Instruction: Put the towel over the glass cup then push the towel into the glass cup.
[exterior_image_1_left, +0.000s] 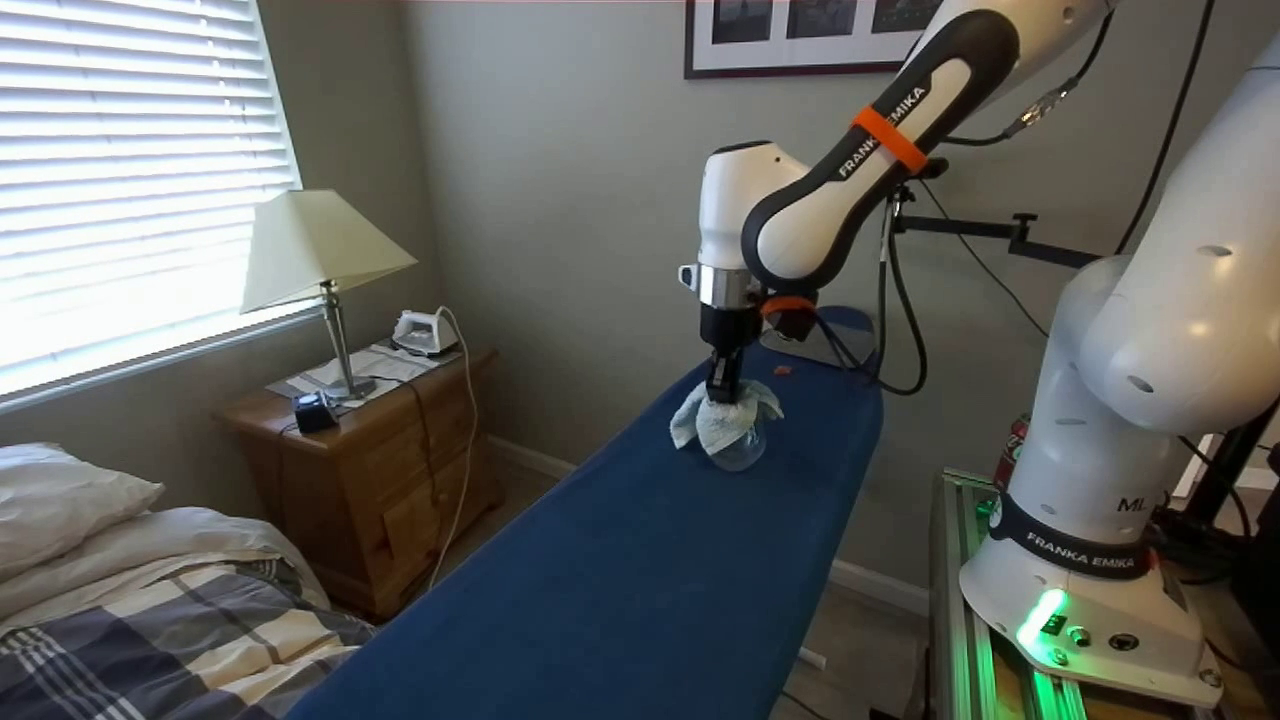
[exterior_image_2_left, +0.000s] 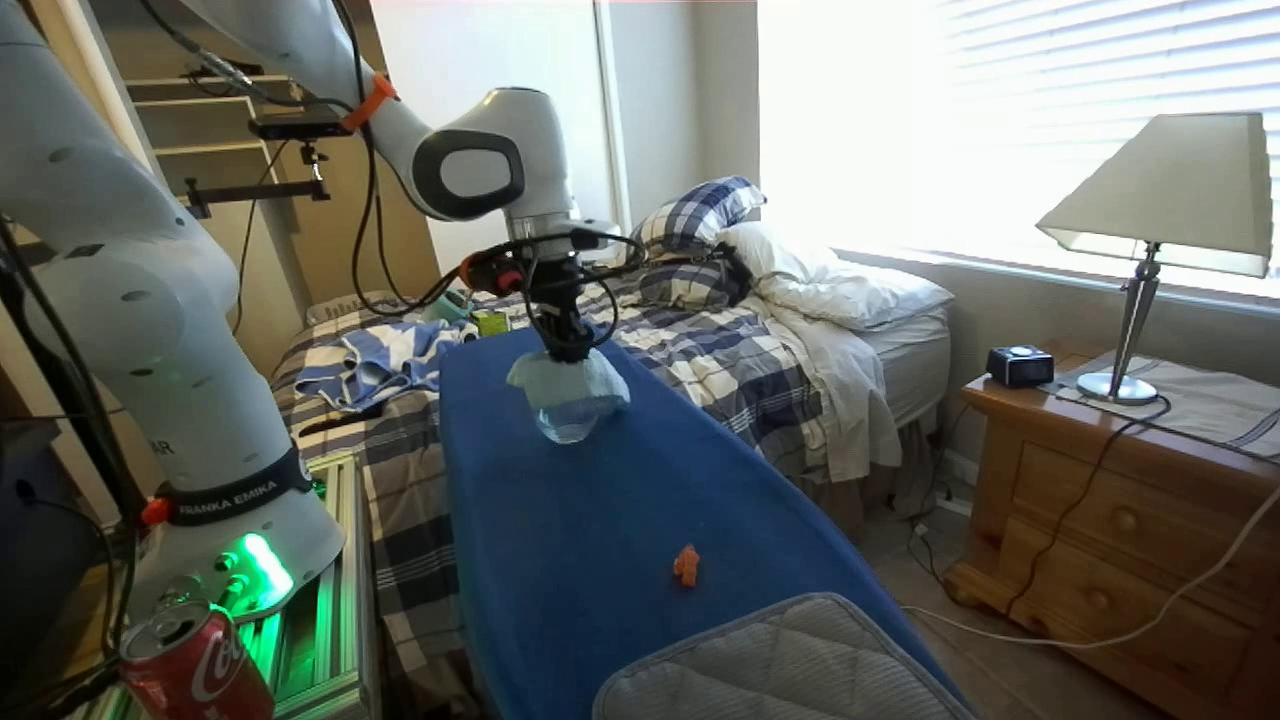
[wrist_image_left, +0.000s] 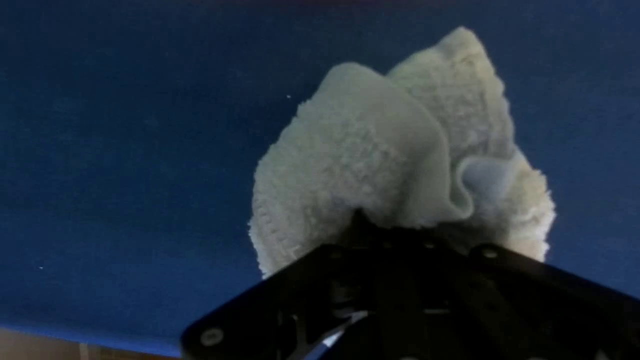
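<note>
Exterior view: downturned end effector (exterior_image_1_left: 724, 396) seemingly touches towel (exterior_image_1_left: 728, 424).

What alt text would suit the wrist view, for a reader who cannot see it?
A pale, fuzzy towel, creased and partly folded over, shows right of center against a blue ironing board. A black gripper at the bottom edge hides the towel's lower part; the spot where they meet is too dark to read.

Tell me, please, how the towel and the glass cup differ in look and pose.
The towel is pale, fuzzy and opaque, while the glass cup is see-through. The towel droops in loose folds over the upper part of the glass cup; the glass cup rests beneath it on the blue board. Both are below the gripper.
</note>
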